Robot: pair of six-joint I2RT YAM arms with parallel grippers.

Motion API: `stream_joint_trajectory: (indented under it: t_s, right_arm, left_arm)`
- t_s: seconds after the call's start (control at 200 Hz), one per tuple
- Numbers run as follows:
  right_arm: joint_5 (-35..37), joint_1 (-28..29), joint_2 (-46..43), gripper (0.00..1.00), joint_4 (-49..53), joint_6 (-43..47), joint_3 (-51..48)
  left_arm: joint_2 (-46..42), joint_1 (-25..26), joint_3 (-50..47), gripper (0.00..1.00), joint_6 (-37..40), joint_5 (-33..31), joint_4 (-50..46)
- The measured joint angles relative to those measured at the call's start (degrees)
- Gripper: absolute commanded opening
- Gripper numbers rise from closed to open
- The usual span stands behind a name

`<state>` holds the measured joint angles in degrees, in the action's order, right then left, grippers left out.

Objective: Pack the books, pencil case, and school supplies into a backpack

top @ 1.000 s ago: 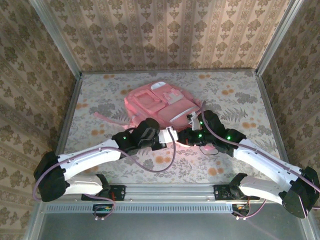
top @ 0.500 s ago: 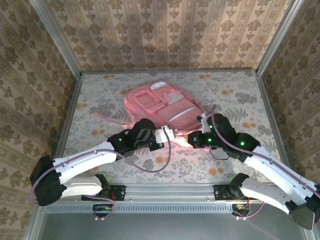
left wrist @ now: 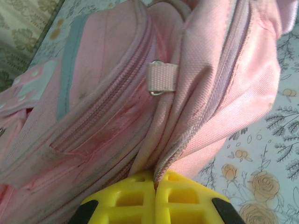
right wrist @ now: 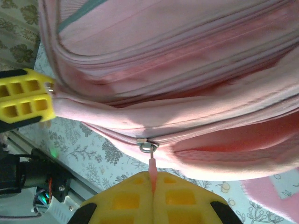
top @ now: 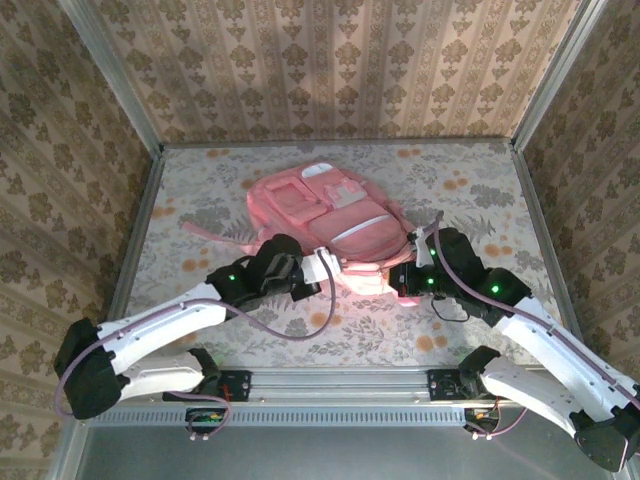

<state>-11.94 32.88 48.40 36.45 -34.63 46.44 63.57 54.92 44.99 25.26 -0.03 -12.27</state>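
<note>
left fingers (left wrist: pixel 131 201) pinch backpack (top: pixel 322 213) edge | right fingers (right wrist: pixel 125 200) pinch zip pull (right wrist: pixel 152 171)

**One Backpack, Two Arms, Two Pincers**

There is one pink backpack (top: pixel 325 215) and one flower-patterned bench (top: pixel 200 190). The arms number two, the left arm (top: pixel 170 320) and the right arm (top: pixel 545 335). Each carries one pincer, so there are two in all: the left pincer (top: pixel 335 268) and the right pincer (top: pixel 405 280). Each pincer has two yellow fingers (left wrist: pixel 126 198). The right wrist view gives one pink zip pull (right wrist: pixel 152 170) on one metal slider (right wrist: pixel 147 145). The left wrist view gives one webbing loop (left wrist: pixel 163 74) with one metal ring (left wrist: pixel 156 92).
</note>
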Motion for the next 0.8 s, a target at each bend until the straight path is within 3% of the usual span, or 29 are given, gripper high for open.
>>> stream_joint_trajectory:
  t_s: [0.345, 0.525, 0.65, 0.8]
  right_arm:
    - [0.7, -2.08, -0.28, 0.0, -0.22, 0.96, -4.07]
    - [-0.66, 4.09, 2.78, 0.0, -3.26, 2.14, -6.03]
    - [-0.24, 11.08, 9.84, 0.0, -7.23, 1.49, -6.82]
    - [-0.57, 13.44, 16.02, 0.0, -14.49, -1.42, -6.97]
  left_arm:
    - [-2.56, -0.7, 0.04, 0.0, -3.69, -1.42, -9.18]
    - [-2.34, -2.49, 0.37, 0.49, -9.55, -1.68, -14.69]
    - [-0.7, -7.54, 2.08, 0.54, -14.27, -0.85, -15.76]
    - [-0.35, -11.98, 3.15, 0.55, -19.58, 1.42, -16.15]
